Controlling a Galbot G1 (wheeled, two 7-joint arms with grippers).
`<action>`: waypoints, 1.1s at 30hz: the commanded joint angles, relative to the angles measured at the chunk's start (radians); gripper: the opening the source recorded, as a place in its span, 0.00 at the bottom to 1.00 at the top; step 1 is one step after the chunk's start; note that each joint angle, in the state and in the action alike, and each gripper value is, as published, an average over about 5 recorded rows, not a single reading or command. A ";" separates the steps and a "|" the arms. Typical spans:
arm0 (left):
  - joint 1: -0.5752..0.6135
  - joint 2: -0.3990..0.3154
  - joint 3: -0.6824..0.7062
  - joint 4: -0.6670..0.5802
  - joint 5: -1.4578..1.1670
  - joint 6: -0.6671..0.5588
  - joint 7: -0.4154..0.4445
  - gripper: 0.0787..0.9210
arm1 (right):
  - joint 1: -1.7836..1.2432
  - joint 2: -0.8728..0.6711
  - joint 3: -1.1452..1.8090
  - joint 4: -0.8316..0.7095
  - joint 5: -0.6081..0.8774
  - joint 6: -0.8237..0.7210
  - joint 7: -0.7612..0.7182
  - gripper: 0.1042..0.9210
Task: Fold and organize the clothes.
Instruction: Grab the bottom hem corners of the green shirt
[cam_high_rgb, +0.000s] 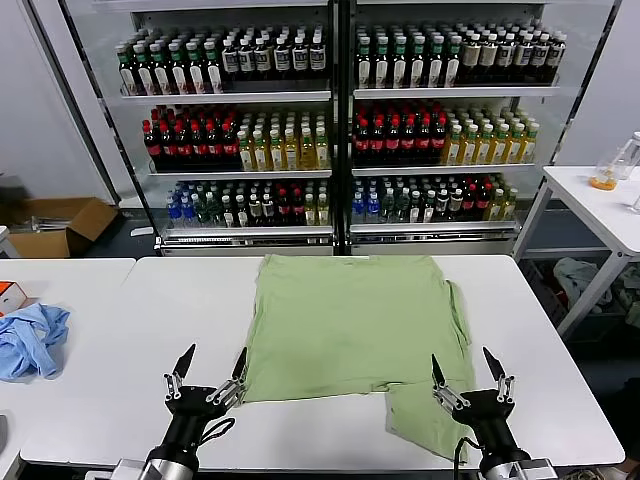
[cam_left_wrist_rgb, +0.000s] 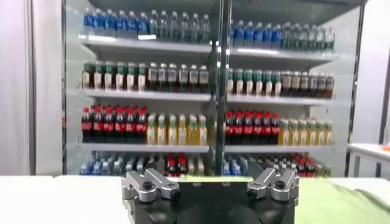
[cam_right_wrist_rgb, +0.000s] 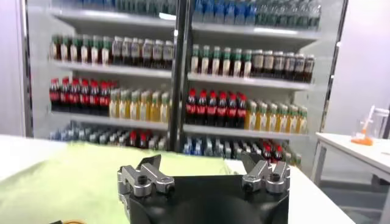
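The pale green shirt (cam_high_rgb: 350, 325) lies flat on the white table (cam_high_rgb: 130, 350), its plain side up, with one sleeve (cam_high_rgb: 425, 420) sticking out over the near edge at the right. My left gripper (cam_high_rgb: 213, 366) is open and empty above the shirt's near left corner. My right gripper (cam_high_rgb: 467, 371) is open and empty just right of the sleeve. The shirt shows as a green strip in the left wrist view (cam_left_wrist_rgb: 341, 201) and as a wide green sheet in the right wrist view (cam_right_wrist_rgb: 73, 176).
A crumpled light blue cloth (cam_high_rgb: 32, 338) lies at the table's left. A drinks cooler (cam_high_rgb: 335, 120) full of bottles stands behind the table. A second white table (cam_high_rgb: 605, 205) stands at the right. A cardboard box (cam_high_rgb: 62, 225) sits on the floor at the left.
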 joint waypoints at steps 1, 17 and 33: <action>-0.072 0.049 0.008 0.069 0.005 0.297 -0.019 0.88 | -0.026 -0.008 0.004 0.005 -0.023 -0.154 0.001 0.88; -0.214 0.059 0.068 0.247 0.055 0.369 -0.012 0.88 | -0.047 0.022 0.005 -0.067 -0.044 -0.144 0.030 0.88; -0.237 0.051 0.081 0.285 0.019 0.366 0.002 0.88 | -0.057 0.049 -0.047 -0.081 -0.030 -0.172 0.026 0.81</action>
